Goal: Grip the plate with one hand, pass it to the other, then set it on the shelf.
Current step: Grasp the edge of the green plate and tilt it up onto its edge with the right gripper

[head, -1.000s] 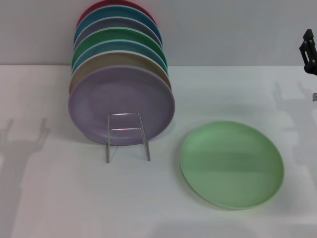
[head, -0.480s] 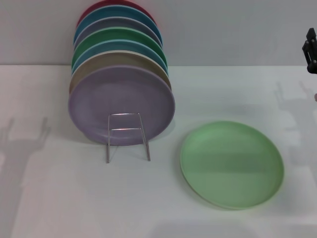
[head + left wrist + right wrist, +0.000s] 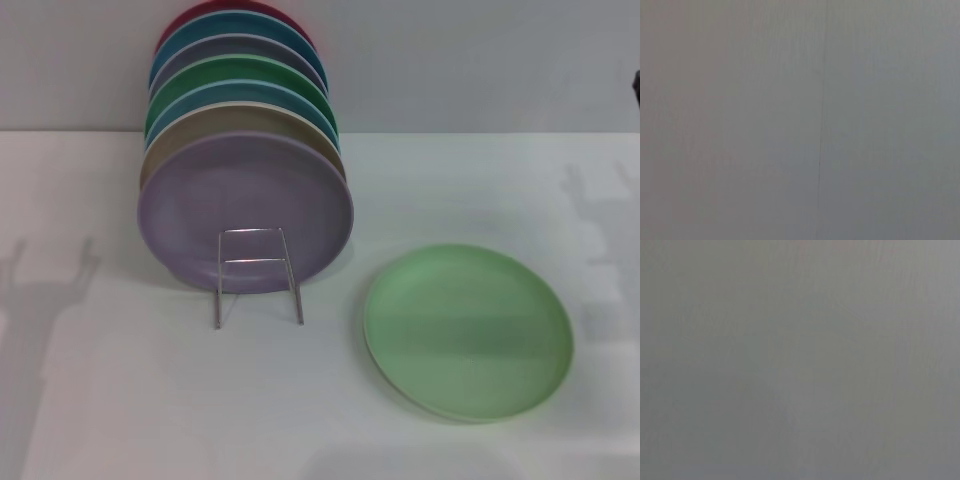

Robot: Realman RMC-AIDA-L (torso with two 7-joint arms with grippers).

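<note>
The pale mint-green plate (image 3: 468, 330) lies flat on the white table, right of centre in the head view. The silver wire shelf (image 3: 257, 276) stands to its left, its front loops bare in front of a lavender plate (image 3: 245, 212). Only a dark sliver of my right gripper (image 3: 637, 86) shows at the right edge, high above the table and far from the plate. My left gripper is out of view. Both wrist views show only a plain grey wall.
Several coloured plates stand upright in a row in the shelf behind the lavender one, among them a darker green plate (image 3: 240, 75). A grey wall (image 3: 480, 60) rises behind the table. Shadows of the arms fall on the table at both sides.
My right gripper has moved right and up, from clearly showing at the upper right edge to almost out of the head view. The plates and shelf have not moved.
</note>
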